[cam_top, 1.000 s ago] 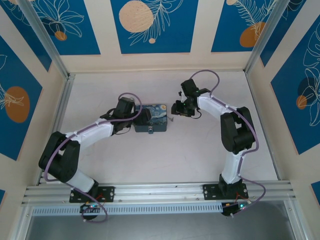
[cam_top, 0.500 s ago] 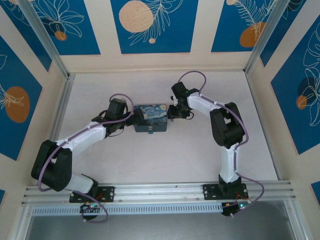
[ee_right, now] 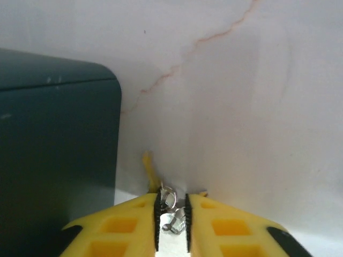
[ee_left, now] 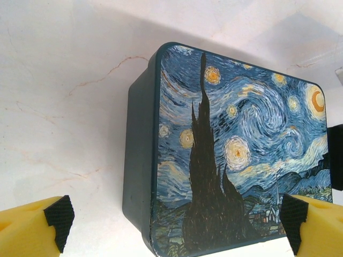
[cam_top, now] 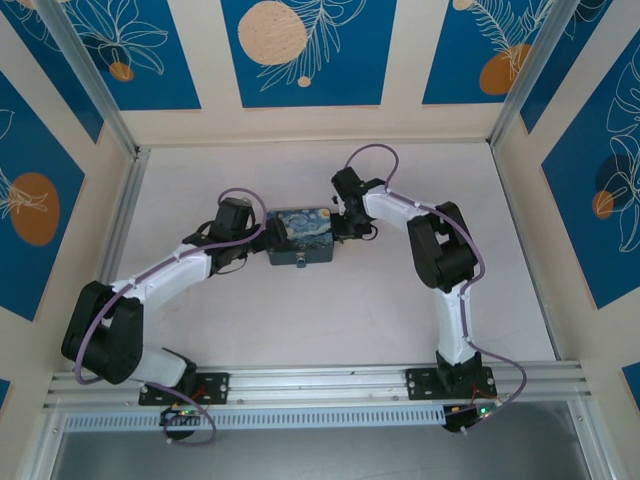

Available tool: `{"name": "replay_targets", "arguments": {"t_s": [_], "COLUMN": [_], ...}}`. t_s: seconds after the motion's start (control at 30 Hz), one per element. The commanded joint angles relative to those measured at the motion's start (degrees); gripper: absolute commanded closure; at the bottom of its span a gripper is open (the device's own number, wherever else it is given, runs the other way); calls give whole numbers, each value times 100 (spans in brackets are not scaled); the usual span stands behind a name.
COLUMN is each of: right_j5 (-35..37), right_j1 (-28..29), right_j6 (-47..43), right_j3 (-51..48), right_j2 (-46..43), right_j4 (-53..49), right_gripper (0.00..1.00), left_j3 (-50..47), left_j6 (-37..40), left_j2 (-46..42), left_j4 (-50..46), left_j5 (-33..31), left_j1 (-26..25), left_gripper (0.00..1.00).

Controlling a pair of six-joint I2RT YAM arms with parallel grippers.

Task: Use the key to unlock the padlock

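Observation:
The key is a small silvery sliver on a wire ring, lying on the table by the right end of the painted tin. My right gripper is down on it, its jaws nearly together with the key and ring between the pads. A tiny dark speck at the tin's front wall may be the padlock; it is too small to tell. My left gripper stands wide open at the tin's left end, one fingertip on each side, not touching it.
The tin's dark wall stands close on the left of my right gripper's fingers. White marbled tabletop stretches in front of the tin. Enclosure walls with metal rails ring the table.
My right gripper has moved left and down against the tin's right end, over the key. My left gripper drew back from above the tin to its left end, then held still.

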Motion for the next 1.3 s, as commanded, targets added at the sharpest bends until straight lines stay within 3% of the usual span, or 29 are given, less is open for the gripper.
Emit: {"name": "replay_targets", "arguments": {"t_s": [0.0, 0.27, 0.5, 0.67, 0.83, 1.0, 1.07, 1.1, 1.27], "right_j5": [63, -118, -314, -396, -466, -572, -487, -422, -16], "right_j1": [25, 76, 406, 1024, 1475, 1571, 1597, 1607, 1696], "right_j6": [69, 372, 794, 1177, 1539, 1803, 1883, 1905, 2127], "right_j3": [-323, -1236, -2403, -3275, -3880, -4221, -4228, -4221, -4258], "right_j2": [-187, -868, -2010, -2815, -3197, -3239, -3228, -3272, -3863], "right_j4": [-50, 264, 608, 871, 1111, 1354, 1302, 1255, 1057], "right_gripper": [83, 100, 100, 100, 100, 100, 60, 54, 50], "left_j3": [78, 113, -46, -228, -570, -913, -1011, -1032, -1101], "left_j6": [10, 38, -40, -144, -352, -559, -633, -646, -722], "left_j2": [5, -21, -103, -288, -708, -1171, -1303, -1346, -1570], "left_j4": [-105, -127, -35, -12, 7, -20, -32, -43, -124], "left_j5": [46, 97, 280, 555, 792, 848, 863, 863, 836], "left_j1": [84, 85, 84, 77, 45, -71, -137, -171, -368], "left_gripper": [0, 0, 0, 0, 0, 0, 0, 0, 0]}}
